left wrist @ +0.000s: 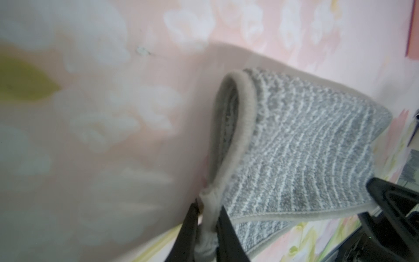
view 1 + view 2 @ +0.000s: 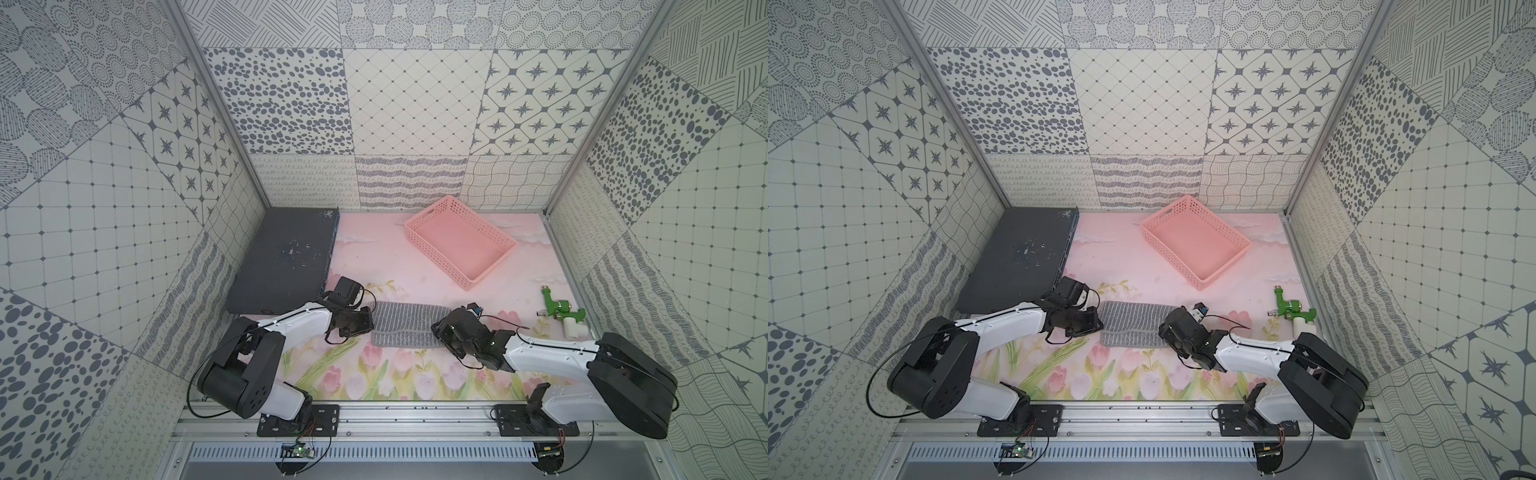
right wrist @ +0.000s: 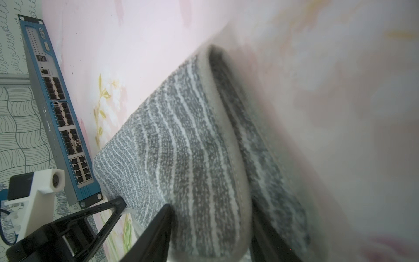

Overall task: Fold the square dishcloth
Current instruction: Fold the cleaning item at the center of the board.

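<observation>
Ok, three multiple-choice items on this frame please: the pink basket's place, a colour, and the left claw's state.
1. Where is the pink basket?
A. on the dishcloth
B. beyond the dishcloth, farther back
C. nearer the camera than it

2. The small fitting is mostly:
A. red
B. blue
C. green

3. The left claw is:
A. shut on the dishcloth's hem
B. open above the dishcloth
C. inside the basket

Answers:
1 B, both top views show it beyond the dishcloth.
2 C, green body, white end.
3 A, the left wrist view shows the hem pinched.
</observation>
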`<state>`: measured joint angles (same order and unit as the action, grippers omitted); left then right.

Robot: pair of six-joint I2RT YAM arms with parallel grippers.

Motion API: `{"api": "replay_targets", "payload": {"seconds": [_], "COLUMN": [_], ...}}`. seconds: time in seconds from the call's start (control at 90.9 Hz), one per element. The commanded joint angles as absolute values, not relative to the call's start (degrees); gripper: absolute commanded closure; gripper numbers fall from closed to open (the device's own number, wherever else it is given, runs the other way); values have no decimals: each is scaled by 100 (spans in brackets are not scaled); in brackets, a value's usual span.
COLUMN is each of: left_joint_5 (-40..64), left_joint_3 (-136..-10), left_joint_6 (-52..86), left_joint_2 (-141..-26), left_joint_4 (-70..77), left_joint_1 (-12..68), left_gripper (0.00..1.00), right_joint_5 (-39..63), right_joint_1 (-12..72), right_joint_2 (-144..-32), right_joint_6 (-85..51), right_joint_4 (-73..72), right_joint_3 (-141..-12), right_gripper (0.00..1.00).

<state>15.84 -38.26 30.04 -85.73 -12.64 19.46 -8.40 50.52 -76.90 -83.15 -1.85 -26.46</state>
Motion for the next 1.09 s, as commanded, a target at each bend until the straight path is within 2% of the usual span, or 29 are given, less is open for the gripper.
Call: {"api": "replay_targets", "payload": {"seconds": [0.0,0.044,0.33,0.396,0.495,0.583,0.66,0.792,0.858,1.078], "left_joint_5": [1748,1778,1886,1906,1923,1934,1935,1959,1992,2195], "left_joint_3": [-3810,-3829,-3932,-3937,-3946,-3917,-3895,-3906,-3938,-4008], "left_joint_6": [2933,2933,2944,2960,2966,2979,2995,2997,2989,3132], "left_joint_2": [-8596,-8546,-8114,-8067,-8050,-8038,-8030,-8023,-8020,-7909], "left_joint_4": [-1510,-1544,-1817,-1843,-1863,-1848,-1829,-1828,-1849,-1867], "left_joint_1": [1961,1960,1960,1960,1960,1960,1960,1960,1960,1961], "left_gripper": [97,100,100,100,100,100,100,100,100,100], "right_joint_5": [-1093,-1164,-1309,-1232,-1165,-1158,-1175,-1295,-1360,-1543], "right_joint_1": [5080,5080,5076,5078,5081,5080,5080,5083,5076,5046], "right_joint_2": [-7527,-7462,-7499,-7600,-7693,-7749,-7793,-7785,-7752,-7533], "right_joint_6": [-8240,-8193,-8041,-8034,-8029,-8042,-8038,-7848,-7674,-7229], "right_joint_4": [90,171,183,119,109,69,53,172,252,796], "right_joint_3": [-2739,-2775,-2882,-2928,-3004,-2997,-2993,-3066,-3190,-3507], "right_gripper": [47,48,57,56,49,49,55,77,85,88]}}
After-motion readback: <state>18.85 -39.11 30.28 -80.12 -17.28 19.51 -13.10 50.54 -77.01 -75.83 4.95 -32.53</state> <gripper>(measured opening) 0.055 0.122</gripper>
